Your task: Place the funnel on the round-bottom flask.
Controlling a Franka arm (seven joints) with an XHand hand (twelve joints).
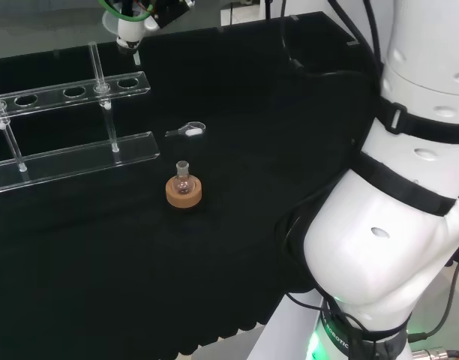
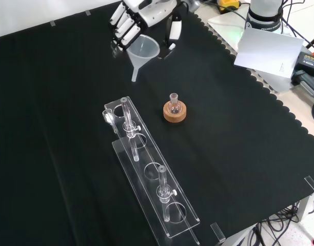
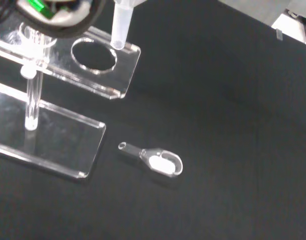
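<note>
Gripping funnel [image 2: 143, 49], robot hand [image 2: 134, 18] raised

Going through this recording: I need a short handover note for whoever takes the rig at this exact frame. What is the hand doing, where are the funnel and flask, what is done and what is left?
Hand: fingers curled round the rim of the funnel, held in the air at the top of the front view, spout pointing down.
Round-bottom flask: upright on its cork ring, mid-cloth, neck open, nothing in it.
Done: funnel is picked up.
Left: carry it over the flask, line the spout up with the neck, lower it in, release.
Note: the clear rack stands close beside the flask.
</note>
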